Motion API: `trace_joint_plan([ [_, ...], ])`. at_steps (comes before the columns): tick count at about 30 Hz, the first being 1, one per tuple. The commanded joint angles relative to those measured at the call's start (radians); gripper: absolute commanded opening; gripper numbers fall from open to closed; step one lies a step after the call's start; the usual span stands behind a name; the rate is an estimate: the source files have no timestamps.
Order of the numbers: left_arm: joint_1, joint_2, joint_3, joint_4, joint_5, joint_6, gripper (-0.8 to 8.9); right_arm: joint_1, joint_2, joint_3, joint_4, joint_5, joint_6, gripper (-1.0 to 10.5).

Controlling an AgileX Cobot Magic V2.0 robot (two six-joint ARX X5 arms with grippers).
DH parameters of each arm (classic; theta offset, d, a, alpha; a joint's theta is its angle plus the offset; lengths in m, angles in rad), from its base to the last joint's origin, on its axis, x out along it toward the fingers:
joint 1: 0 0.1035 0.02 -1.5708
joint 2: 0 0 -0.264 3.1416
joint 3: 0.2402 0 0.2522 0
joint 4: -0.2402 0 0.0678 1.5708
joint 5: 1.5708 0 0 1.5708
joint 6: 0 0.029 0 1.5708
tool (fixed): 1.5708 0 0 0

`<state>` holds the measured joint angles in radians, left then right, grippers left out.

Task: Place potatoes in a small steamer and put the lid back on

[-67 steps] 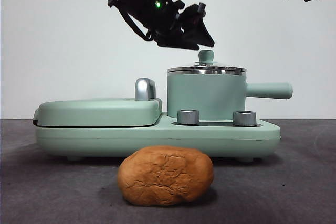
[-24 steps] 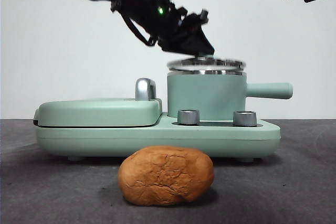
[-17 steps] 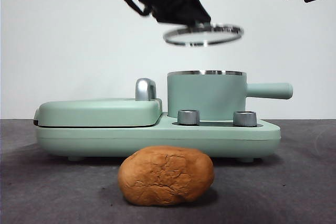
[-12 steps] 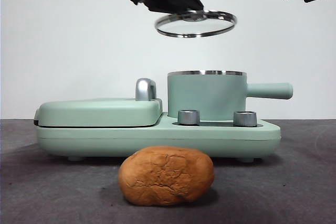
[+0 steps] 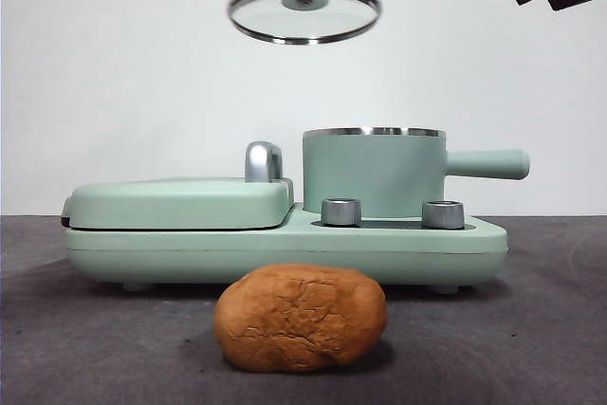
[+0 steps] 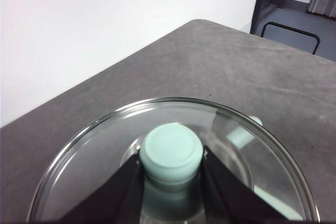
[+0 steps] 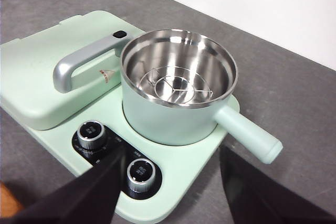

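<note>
Potato (image 5: 300, 317) lay nearest on worktop (image 5: 531, 329), untouched. Behind it small steamer (image 5: 373, 174) stood open, rack inside bare. Left hand (image 6: 171, 174) pinched lid (image 5: 303, 10) by knob, high above griddle. We judged: park lid clear of potato. Right hand (image 7: 170, 182) spread, empty.

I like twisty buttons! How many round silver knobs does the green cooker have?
2. Both sit on the cooker's front ledge below the small steamer: one knob nearer the griddle cover, the other knob beneath the steamer's handle. None seem hidden.
</note>
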<state>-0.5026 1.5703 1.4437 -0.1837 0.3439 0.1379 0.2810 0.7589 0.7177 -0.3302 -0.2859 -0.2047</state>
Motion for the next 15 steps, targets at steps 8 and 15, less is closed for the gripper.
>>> trace_joint_plan([
  [8,0.032,-0.204,-0.236,0.027,-0.05,-0.04,0.13,0.124,0.008,0.019,-0.034,-0.003,-0.094,2.9],
  [15,0.058,-0.372,-0.419,0.026,-0.083,-0.095,0.13,0.29,0.069,0.019,-0.079,-0.002,-0.147,2.9],
])
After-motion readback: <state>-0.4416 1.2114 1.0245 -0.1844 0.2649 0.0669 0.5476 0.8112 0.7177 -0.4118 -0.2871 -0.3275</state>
